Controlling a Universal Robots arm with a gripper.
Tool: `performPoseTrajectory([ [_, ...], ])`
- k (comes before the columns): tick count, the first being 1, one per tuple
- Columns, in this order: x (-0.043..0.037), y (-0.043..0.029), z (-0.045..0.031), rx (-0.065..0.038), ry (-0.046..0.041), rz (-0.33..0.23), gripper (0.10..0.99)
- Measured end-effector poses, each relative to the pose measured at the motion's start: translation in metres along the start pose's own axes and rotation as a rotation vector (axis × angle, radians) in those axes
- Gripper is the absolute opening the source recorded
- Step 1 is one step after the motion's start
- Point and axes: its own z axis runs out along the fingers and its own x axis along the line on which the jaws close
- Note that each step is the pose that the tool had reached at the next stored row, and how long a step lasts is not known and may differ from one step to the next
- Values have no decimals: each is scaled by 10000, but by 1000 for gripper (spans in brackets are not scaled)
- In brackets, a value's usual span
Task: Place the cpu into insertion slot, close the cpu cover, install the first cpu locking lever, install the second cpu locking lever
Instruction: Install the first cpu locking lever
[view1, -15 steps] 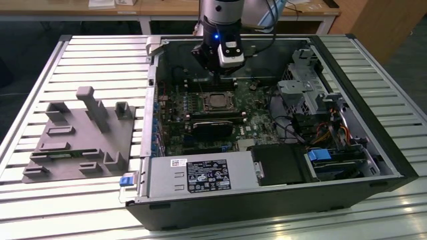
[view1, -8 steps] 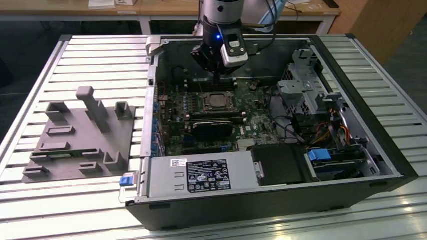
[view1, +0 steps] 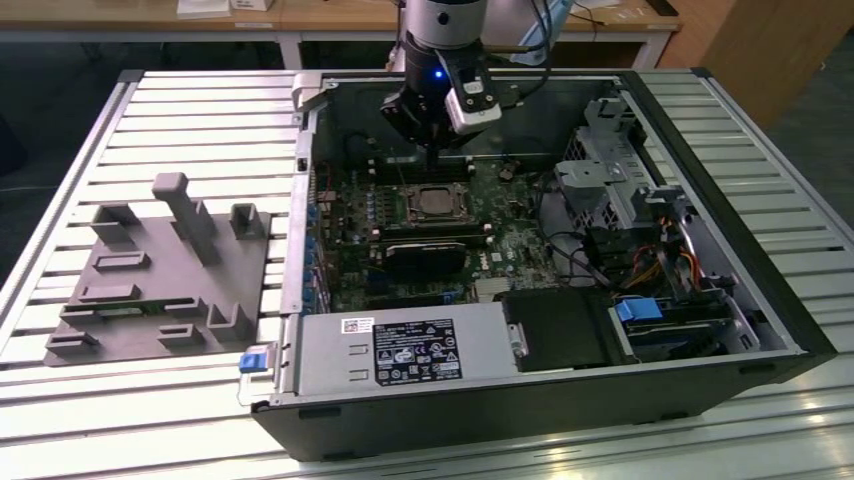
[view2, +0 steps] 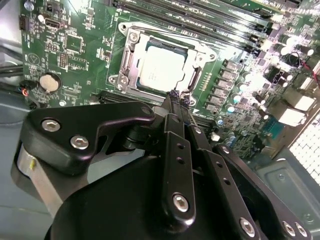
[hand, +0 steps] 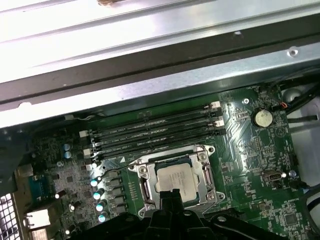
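The cpu (view2: 162, 67) lies flat in the insertion slot (view2: 123, 80) on the green board, its silver top showing through the window of the cpu cover (view2: 131, 50), which lies down over it. In the first wrist view the cpu (hand: 175, 177) and the cover frame (hand: 145, 175) sit just beyond my fingertips. My gripper (view2: 174, 95) is shut, its tips together at the socket's edge beside a thin wire lever (view2: 195, 80); I see nothing held between them. In the exterior view the gripper (view1: 434, 150) hangs just behind the cpu (view1: 434, 203).
The open computer case (view1: 747, 300) lies on a slatted metal table (view1: 160, 110). A black rectangular block (view1: 424, 255) lies just in front of the socket, memory slots (hand: 150, 131) behind it. A drive cage (view1: 601, 185) and cables crowd the exterior view's right. A grey fixture (view1: 160, 270) is at the left.
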Motion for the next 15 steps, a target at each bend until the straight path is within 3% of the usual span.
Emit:
performPoseTrajectory([
  [8,23,-9,1,-1,1,-162,106],
  [15,38,-18,2,-11,-55,-210,106],
])
